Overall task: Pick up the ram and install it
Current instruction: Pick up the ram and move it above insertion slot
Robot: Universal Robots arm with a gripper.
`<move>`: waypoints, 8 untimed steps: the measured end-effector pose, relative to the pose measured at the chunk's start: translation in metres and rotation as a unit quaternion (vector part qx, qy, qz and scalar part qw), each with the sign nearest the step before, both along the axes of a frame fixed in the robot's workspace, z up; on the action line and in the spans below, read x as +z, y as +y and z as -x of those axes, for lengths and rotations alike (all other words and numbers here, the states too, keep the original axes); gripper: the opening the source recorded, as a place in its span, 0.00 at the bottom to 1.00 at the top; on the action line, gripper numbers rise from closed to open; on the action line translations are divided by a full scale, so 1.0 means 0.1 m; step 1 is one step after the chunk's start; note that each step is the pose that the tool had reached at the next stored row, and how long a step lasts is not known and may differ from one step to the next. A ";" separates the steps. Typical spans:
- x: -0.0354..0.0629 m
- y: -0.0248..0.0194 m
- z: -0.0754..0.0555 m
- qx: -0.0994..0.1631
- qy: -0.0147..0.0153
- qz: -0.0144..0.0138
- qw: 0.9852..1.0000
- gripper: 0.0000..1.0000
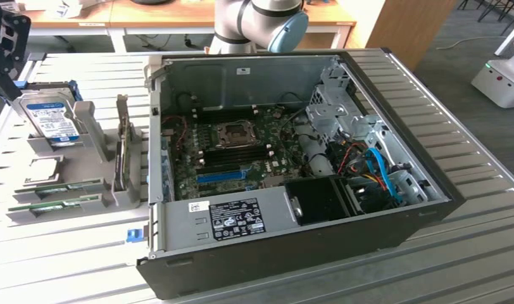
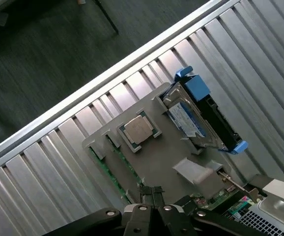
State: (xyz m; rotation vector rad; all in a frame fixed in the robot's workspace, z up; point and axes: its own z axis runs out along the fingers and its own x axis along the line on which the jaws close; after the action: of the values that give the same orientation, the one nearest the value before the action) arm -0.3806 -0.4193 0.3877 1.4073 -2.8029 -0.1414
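Note:
Two green ram sticks (image 1: 61, 187) (image 1: 54, 206) lie on edge in the slots of a grey holder (image 1: 105, 142) at the exterior view's left, beside the open computer case (image 1: 426, 209). In the wrist view the sticks show as thin green strips (image 2: 107, 169) (image 2: 126, 160) next to a square silver processor (image 2: 138, 130). My gripper (image 1: 4, 88) hangs high above the holder's far end, apart from the sticks. Its black fingers (image 2: 146, 196) are shut together with nothing between them (image 2: 152, 195). The motherboard (image 1: 240, 152) lies exposed inside the case.
A blue-labelled hard drive (image 1: 50, 120) (image 2: 188, 118) stands upright in the holder. A tall card (image 1: 126, 152) stands on edge in the holder's right side, next to the case wall. Cables and a drive cage (image 1: 375, 164) crowd the case's right side. The slatted table (image 1: 476, 259) runs all around.

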 end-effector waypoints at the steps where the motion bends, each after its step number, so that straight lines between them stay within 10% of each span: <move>1: 0.000 0.000 0.00 0.007 0.000 0.000 1.000 0.11; 8: 0.000 0.000 0.00 0.056 0.000 -0.004 0.998 0.11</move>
State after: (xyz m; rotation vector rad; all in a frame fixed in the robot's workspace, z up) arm -0.3806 -0.4194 0.3877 1.5605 -2.7184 -0.1524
